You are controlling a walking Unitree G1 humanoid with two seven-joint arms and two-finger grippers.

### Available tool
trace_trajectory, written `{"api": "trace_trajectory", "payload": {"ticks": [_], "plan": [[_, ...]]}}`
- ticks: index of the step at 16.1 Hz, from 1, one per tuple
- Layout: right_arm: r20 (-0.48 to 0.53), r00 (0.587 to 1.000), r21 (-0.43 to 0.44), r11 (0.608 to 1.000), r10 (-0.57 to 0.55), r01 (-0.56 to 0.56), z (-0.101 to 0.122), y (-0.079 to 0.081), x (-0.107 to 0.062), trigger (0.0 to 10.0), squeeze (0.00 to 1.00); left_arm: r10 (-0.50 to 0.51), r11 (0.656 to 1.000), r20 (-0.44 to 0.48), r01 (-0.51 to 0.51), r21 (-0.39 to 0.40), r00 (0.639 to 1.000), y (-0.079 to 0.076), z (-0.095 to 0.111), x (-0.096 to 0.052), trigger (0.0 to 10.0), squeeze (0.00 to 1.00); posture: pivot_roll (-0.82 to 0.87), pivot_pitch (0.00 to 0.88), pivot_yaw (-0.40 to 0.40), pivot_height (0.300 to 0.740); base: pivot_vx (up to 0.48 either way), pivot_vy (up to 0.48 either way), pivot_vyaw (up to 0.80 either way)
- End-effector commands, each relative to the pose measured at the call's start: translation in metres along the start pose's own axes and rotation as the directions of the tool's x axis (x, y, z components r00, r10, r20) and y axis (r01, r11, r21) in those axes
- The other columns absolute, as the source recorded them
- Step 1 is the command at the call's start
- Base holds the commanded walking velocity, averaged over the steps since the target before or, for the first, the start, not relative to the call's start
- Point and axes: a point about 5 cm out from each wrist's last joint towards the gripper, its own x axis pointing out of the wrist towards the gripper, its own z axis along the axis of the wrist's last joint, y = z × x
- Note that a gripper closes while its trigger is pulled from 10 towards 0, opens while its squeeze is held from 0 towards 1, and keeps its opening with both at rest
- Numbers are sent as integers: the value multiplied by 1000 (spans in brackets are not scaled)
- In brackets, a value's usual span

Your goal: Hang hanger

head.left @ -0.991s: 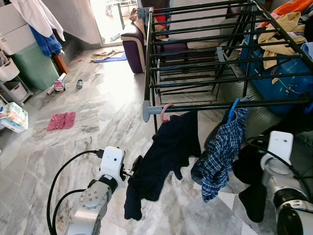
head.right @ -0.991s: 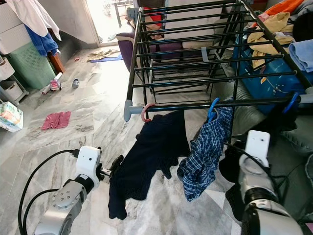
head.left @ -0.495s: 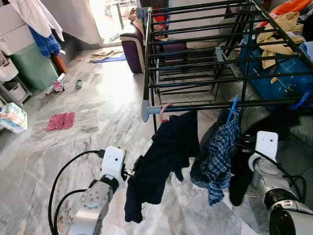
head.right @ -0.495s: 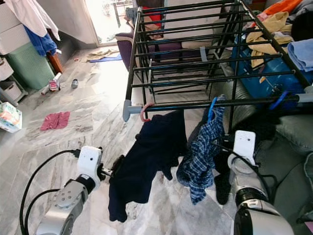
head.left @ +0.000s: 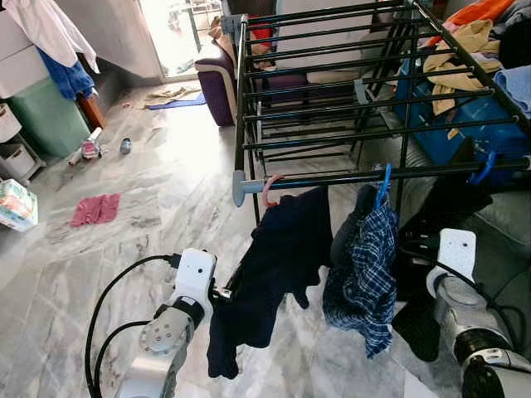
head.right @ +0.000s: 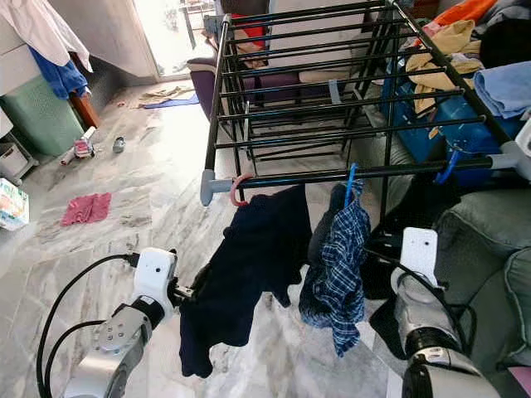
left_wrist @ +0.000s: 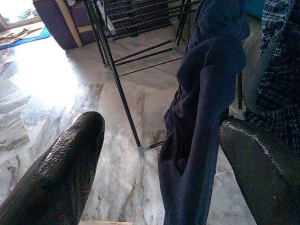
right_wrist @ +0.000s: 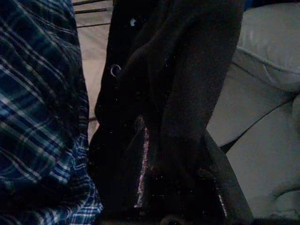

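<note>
Three hangers already hooked on rack (head.left: 332,178). Left gripper (left_wrist: 159,154) spread, navy garment (head.left: 274,274) between fingers — ungripped. Right gripper (right_wrist: 178,187) buried in black garment (right_wrist: 178,93) — grip cannot be judged. Arms to be withdrawn slowly, cloth left unsnagged.

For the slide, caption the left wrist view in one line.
Open left gripper beside a hanging navy garment, with the plaid shirt behind it and the drying rack standing on the marble floor.
</note>
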Motion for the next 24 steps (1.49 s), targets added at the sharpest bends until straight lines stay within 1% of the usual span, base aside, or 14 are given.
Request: {"api": "trace_trajectory", "payload": {"ticks": [1, 2, 3, 4, 6, 7, 9, 13, 18, 20, 21, 22, 23, 24], "plan": [[53, 998, -36, 999, 34, -32, 9, 4, 0, 3294, 0, 16, 1000, -24, -16, 6, 1000, 3, -4, 0, 10000, 0, 1, 13, 83, 740, 0, 0, 0], [55, 998, -42, 999, 32, -30, 7, 0, -1, 9451, 0, 13, 1000, -25, -13, 5, 1000, 3, -4, 0, 10000, 0, 0, 12, 82, 740, 0, 0, 0], [61, 998, -36, 999, 33, -31, 6, -2, -2, 10000, 839, 12, 1000, -27, -12, 5, 1000, 2, -5, 1, 10000, 0, -3, 12, 82, 740, 0, 0, 0], [74, 997, -56, 998, 37, -32, 6, -4, -3, 10000, 1000, 11, 1000, -27, -11, 5, 1000, 2, -5, 1, 10000, 0, -4, 12, 82, 740, 0, 0, 0], [111, 994, -83, 997, 20, -11, 11, -8, -4, 10000, 1000, 16, 1000, -18, -16, 3, 1000, 3, -4, 2, 10000, 0, -8, 10, 82, 740, 0, 0, 0], [163, 987, -127, 992, -2, 23, 18, -12, -5, 10000, 1000, 25, 1000, -13, -25, -1, 1000, 4, -3, 2, 10000, 0, -8, 9, 82, 740, 0, 0, 0], [185, 982, -143, 987, -43, 70, 23, -18, -5, 10000, 1000, 29, 1000, -9, -29, 2, 1000, 5, -3, 2, 10000, 0, -6, 3, 80, 740, 0, 0, 0], [163, 984, -133, 987, -71, 93, 17, -26, -8, 10000, 1000, 36, 999, 0, -36, 7, 999, 7, -1, 3, 10000, 0, -6, 0, 82, 740, 0, 0, 0], [105, 969, -149, 960, -222, 236, 0, -57, -16, 10000, 1000, 29, 1000, 4, -29, 11, 1000, 8, 0, 4, 10000, 0, -14, 0, 87, 740, 0, 0, 0], [109, 969, -141, 962, -222, 236, 1, -59, -18, 10000, 1000, 26, 1000, 4, -26, 13, 1000, 8, 0, 5, 10000, 0, -16, 0, 90, 740, 0, 0, 0], [133, 967, -136, 962, -217, 235, 6, -59, -19, 10000, 1000, 24, 1000, 5, -24, 15, 1000, 8, 1, 5, 10000, 0, -16, 0, 90, 740, 0, 0, 0], [159, 966, -154, 961, -206, 230, 10, -59, -20, 10000, 1000, 25, 1000, 6, -25, 15, 1000, 8, 1, 5, 10000, 0, -14, 0, 90, 740, 0, 0, 0], [209, 961, -177, 959, -183, 221, 20, -58, -21, 10000, 933, 27, 1000, 5, -27, 16, 1000, 9, 1, 4, 10000, 0, -11, 0, 89, 740, 0, 0, 0], [239, 958, -193, 959, -161, 210, 26, -57, -21, 10000, 643, 29, 999, 3, -30, 16, 1000, 9, 1, 4, 10000, 0, -10, 0, 89, 740, 0, 0, 0]]}}
